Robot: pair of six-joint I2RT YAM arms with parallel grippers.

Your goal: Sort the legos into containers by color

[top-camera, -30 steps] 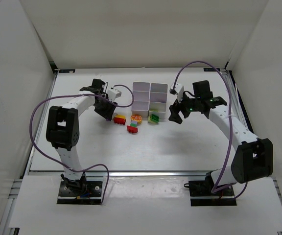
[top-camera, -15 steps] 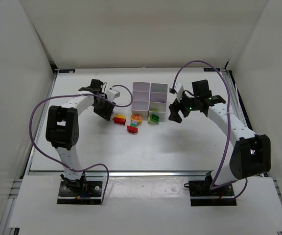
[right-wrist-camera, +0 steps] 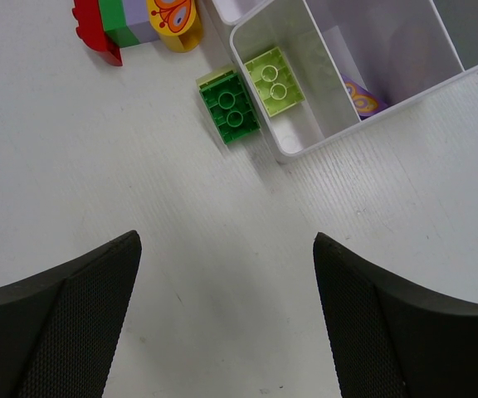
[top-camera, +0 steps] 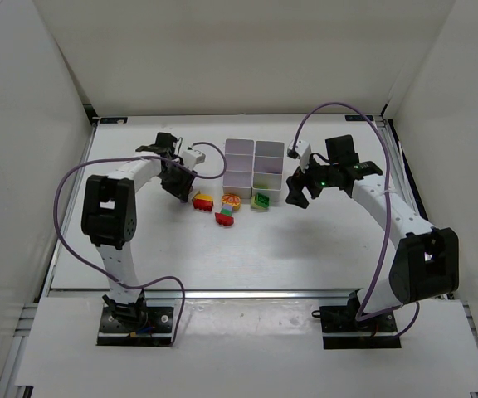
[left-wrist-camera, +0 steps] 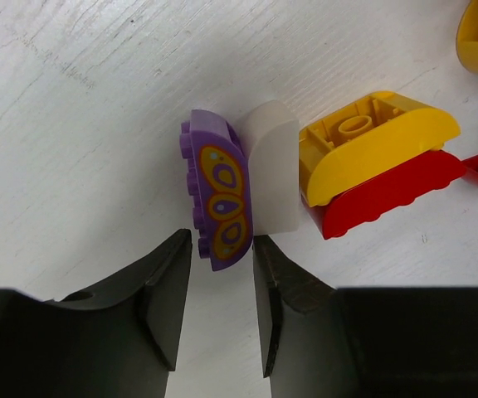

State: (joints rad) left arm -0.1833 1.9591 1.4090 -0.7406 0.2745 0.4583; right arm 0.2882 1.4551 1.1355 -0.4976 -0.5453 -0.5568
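My left gripper (left-wrist-camera: pixel 221 249) hangs low over the table with its jaws narrow. The near end of a purple lego (left-wrist-camera: pixel 218 199) with an orange pattern sits between its fingertips, and a sliver of gap shows on the left side. A white curved lego (left-wrist-camera: pixel 270 176) leans against the purple one, and a yellow-on-red lego (left-wrist-camera: pixel 372 149) lies just right of it. My right gripper (right-wrist-camera: pixel 226 249) is open and empty above bare table. A dark green lego (right-wrist-camera: pixel 231 108) lies against the containers (right-wrist-camera: pixel 301 149), with a light green one (right-wrist-camera: pixel 274 80) inside the corner cell.
In the top view the containers (top-camera: pixel 254 148) stand at the table's middle back. More legos lie in front of them: yellow-red (top-camera: pixel 202 201), red (top-camera: pixel 225 217), orange (top-camera: pixel 231 200). A patterned purple piece (right-wrist-camera: pixel 362 98) lies in a container cell. White walls enclose the table.
The left jaws have narrowed around the purple lego's end. The right arm shifted slightly early on, then held still with its jaws wide.
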